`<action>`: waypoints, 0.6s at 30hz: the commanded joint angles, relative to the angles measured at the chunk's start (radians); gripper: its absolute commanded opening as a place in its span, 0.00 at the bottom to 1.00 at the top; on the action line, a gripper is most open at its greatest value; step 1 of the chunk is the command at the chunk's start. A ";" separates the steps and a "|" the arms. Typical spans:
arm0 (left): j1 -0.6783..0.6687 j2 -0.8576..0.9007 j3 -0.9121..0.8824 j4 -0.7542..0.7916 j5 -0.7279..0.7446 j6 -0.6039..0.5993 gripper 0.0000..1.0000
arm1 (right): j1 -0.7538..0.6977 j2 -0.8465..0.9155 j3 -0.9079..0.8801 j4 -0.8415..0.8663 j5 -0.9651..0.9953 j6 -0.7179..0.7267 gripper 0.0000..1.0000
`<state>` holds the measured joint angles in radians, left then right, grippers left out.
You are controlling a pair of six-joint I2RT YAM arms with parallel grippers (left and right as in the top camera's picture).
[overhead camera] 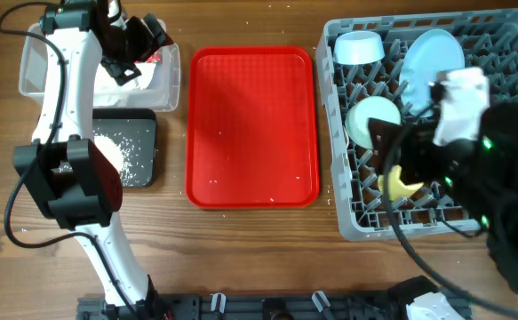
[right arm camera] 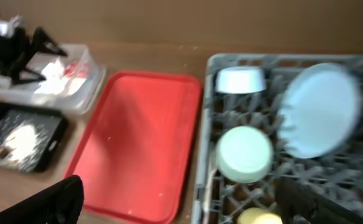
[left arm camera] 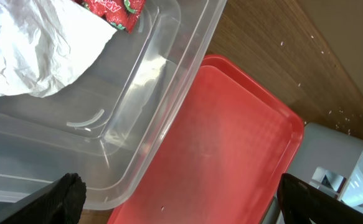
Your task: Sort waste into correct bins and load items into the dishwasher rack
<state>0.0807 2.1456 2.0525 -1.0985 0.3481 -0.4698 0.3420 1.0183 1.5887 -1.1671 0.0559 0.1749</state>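
The crumpled white napkin (left arm camera: 32, 50) and the red wrapper (left arm camera: 113, 9) lie in the clear tub (overhead camera: 38, 71). My left gripper (overhead camera: 141, 43) hovers open and empty over the tub's right end. Food crumbs (overhead camera: 116, 153) lie in the black tray-bin (overhead camera: 143, 124). The grey rack (overhead camera: 347, 218) holds the blue plate (overhead camera: 432, 55), green bowl (overhead camera: 372, 120), small light bowl (overhead camera: 359, 46) and yellow cup (overhead camera: 402, 185). My right gripper (overhead camera: 399, 147) is open and empty above the rack's middle. A thin white utensil (right arm camera: 211, 186) shows blurred at the rack's left edge.
The flat red serving tray (overhead camera: 252, 124) lies between the bins and the rack, with a few crumbs near its front edge. The right arm's black body and cables cover the rack's front right part. Bare wooden table runs along the front.
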 commanded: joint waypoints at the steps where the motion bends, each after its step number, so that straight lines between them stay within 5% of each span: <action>1: 0.000 -0.012 0.010 0.002 -0.006 -0.006 1.00 | -0.003 -0.076 -0.034 0.011 0.174 0.008 1.00; 2: 0.000 -0.012 0.010 0.002 -0.006 -0.006 1.00 | -0.009 -0.149 -0.161 0.122 0.172 0.008 1.00; 3: 0.001 -0.012 0.010 0.002 -0.006 -0.006 1.00 | -0.045 -0.327 -0.531 0.472 0.136 0.006 1.00; 6: 0.000 -0.012 0.010 0.002 -0.006 -0.006 1.00 | -0.070 -0.568 -1.000 0.930 -0.018 -0.104 1.00; 9: 0.001 -0.012 0.010 0.002 -0.006 -0.006 1.00 | -0.085 -0.857 -1.422 1.227 -0.085 -0.171 1.00; 12: 0.000 -0.012 0.010 0.002 -0.006 -0.006 1.00 | -0.084 -1.001 -1.586 1.258 -0.089 -0.170 1.00; 18: 0.000 -0.012 0.010 0.002 -0.006 -0.006 1.00 | -0.084 -1.014 -1.584 1.169 -0.110 -0.147 1.00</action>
<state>0.0807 2.1456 2.0537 -1.0969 0.3443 -0.4702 0.2607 0.0200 0.0059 -0.0002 -0.0341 0.0212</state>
